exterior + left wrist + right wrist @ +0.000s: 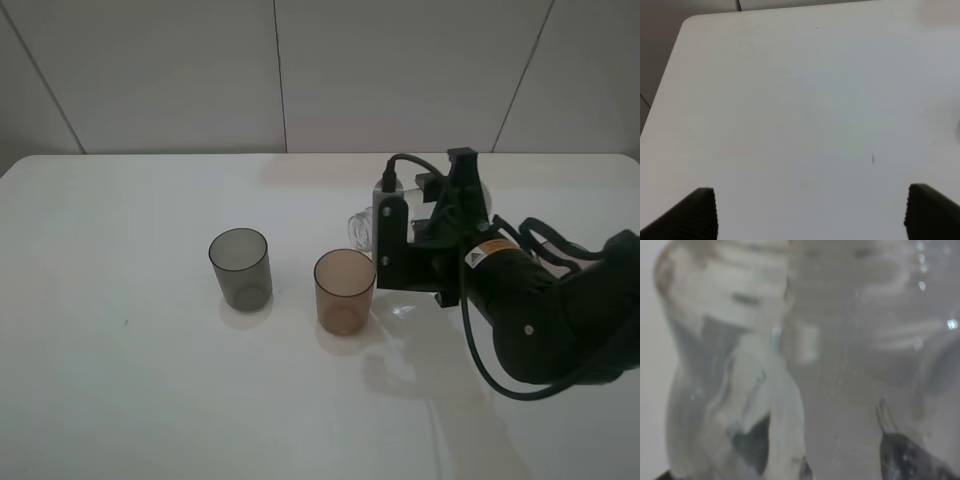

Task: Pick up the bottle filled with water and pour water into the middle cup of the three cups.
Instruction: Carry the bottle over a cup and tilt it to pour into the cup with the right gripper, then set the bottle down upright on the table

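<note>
My right gripper (432,215) is shut on the clear bottle (364,228), which lies tipped nearly on its side above the table. Its neck points left, just above and behind the amber-brown middle cup (344,290). That cup stands upright on the table, and the smoky grey cup (240,268) stands to its left. Only these two cups show; my right arm covers the table to the amber cup's right. The bottle's ribbed body (800,340) fills the right wrist view, blurred. My left gripper (810,215) is open over bare table, with nothing between its fingertips.
The white table (130,390) spreads wide to the left and front of the cups. Its far edge meets a pale panelled wall (280,70). The table's corner (687,22) appears in the left wrist view.
</note>
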Controlling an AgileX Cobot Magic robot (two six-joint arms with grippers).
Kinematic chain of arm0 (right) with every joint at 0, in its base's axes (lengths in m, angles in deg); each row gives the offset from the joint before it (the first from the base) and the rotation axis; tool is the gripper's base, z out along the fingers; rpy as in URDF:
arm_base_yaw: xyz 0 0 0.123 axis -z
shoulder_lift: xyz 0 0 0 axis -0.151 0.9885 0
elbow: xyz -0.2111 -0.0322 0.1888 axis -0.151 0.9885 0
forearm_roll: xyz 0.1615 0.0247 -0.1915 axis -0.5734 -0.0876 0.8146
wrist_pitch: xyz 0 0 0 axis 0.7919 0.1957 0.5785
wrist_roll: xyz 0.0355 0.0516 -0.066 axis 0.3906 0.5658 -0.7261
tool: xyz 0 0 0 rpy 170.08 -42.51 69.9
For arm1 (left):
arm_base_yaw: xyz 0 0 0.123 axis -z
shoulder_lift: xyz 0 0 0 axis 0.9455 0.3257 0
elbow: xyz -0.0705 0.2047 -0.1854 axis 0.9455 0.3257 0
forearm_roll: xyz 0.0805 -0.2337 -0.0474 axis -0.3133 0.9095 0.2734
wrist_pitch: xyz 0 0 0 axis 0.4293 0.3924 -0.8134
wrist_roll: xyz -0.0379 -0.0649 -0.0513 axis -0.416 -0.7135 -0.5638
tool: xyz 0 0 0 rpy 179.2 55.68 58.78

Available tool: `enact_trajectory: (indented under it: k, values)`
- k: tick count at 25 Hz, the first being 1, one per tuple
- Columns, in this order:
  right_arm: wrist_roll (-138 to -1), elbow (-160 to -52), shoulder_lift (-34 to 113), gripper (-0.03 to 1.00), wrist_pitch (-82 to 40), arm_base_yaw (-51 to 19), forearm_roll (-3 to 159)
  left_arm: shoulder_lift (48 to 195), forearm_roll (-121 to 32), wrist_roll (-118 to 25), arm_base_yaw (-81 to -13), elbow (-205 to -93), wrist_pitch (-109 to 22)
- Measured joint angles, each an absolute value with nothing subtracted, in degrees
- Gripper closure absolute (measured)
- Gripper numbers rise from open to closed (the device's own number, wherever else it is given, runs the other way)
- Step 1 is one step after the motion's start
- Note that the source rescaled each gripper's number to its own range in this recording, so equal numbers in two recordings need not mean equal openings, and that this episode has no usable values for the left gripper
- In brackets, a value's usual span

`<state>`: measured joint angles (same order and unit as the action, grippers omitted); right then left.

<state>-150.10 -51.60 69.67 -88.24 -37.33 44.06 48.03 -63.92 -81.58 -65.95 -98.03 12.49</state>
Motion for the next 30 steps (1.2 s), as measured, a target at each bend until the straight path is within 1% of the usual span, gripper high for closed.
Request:
enact_trajectory:
  k: [6,14,30]
  values:
    - [-154.58,-53.02,71.15,0.96,-89.01,-37.33,44.11,48.03,-63.92,-81.58,-65.95,-98.03,12.49]
    - [-156.05,-53.09,71.32,0.96,-90.82,-37.33,45.27,48.03,-63.92,-81.58,-65.95,-98.03,12.49]
    - [-164.59,-53.19,71.51,0.96,-93.01,-37.33,45.17,48.03,-63.92,-81.58,-65.95,-98.03,12.49]
